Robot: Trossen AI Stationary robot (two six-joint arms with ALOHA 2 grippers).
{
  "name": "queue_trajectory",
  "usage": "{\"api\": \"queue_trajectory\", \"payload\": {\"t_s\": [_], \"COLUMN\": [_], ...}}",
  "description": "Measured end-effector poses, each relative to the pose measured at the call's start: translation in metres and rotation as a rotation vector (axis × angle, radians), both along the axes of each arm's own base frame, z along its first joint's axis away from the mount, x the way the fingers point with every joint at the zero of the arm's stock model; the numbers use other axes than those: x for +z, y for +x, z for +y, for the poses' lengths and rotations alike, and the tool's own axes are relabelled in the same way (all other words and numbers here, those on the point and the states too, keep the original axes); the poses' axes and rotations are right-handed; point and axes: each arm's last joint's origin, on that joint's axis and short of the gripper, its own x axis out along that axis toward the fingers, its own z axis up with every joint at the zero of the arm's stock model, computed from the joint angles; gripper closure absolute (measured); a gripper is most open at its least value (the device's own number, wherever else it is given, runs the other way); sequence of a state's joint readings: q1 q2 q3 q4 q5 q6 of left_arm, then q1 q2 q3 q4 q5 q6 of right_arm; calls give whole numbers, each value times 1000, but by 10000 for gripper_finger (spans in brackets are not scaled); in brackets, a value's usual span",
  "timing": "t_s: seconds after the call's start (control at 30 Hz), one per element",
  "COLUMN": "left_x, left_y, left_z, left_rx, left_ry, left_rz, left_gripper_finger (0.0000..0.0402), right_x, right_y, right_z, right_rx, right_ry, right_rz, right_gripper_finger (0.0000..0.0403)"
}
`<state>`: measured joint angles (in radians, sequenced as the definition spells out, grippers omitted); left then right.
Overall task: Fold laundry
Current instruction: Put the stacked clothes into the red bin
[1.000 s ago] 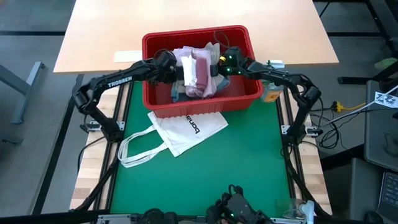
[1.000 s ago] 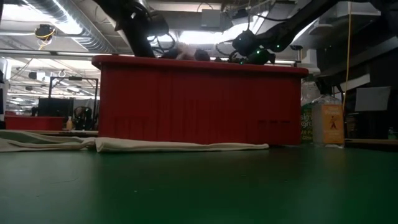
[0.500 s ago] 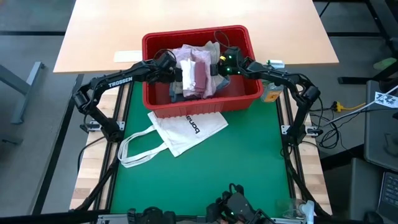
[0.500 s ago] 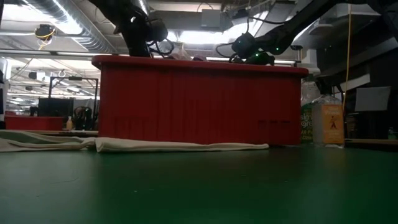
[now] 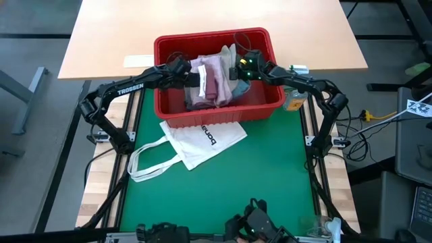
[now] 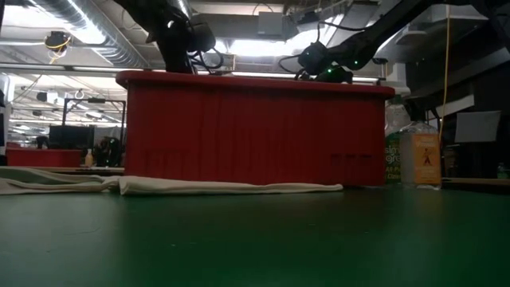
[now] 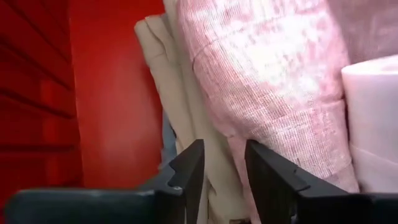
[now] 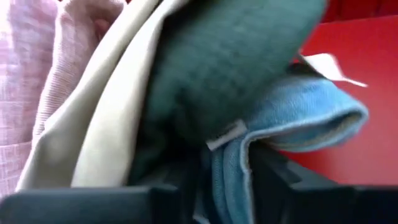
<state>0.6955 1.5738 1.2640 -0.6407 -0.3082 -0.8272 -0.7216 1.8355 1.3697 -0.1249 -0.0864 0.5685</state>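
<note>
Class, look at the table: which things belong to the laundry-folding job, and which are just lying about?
Belonging to the job:
- pink garment
- beige garment
- dark grey-green garment
- light blue cloth
- left gripper and right gripper, both inside the red basket

Just lying about:
- white tote bag
- bottle

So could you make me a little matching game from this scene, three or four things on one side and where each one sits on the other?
Things:
1. pile of clothes
2. white tote bag
3. red basket
4. left tool

Places:
A. flat on the green mat, in front of the basket
B. inside the basket, between the two tools
C. at the left side of the clothes pile, inside the basket
D. at the far end of the green mat

Pairs: 1-B, 2-A, 3-D, 4-C
</note>
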Motion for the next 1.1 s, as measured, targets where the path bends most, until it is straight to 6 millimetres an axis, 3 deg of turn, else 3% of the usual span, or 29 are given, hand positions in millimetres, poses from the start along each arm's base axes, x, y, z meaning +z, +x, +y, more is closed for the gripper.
{"api": "queue_trajectory", "payload": {"t_s": [0.27,0.6,0.93,1.1], "left_x": [11,28,42,58], "left_y": [-5,-12,-21,-17], "left_z": [9,22,35,35], "left_rx": [-20,-67,-100,-189], "left_ry": [52,132,174,174], "left_rz": [3,62,86,-2], "left_gripper_finger": [293,317,330,341], "right_x": [2,8,47,69], "right_y": [-10,-35,-54,-58], "right_z": [-11,-33,-36,-32], "right_rx": [-12,-76,-87,-97], "right_ry": [-46,-78,-229,-315], "right_rz": [30,26,-59,-133], "right_gripper_finger": [223,217,217,217]}}
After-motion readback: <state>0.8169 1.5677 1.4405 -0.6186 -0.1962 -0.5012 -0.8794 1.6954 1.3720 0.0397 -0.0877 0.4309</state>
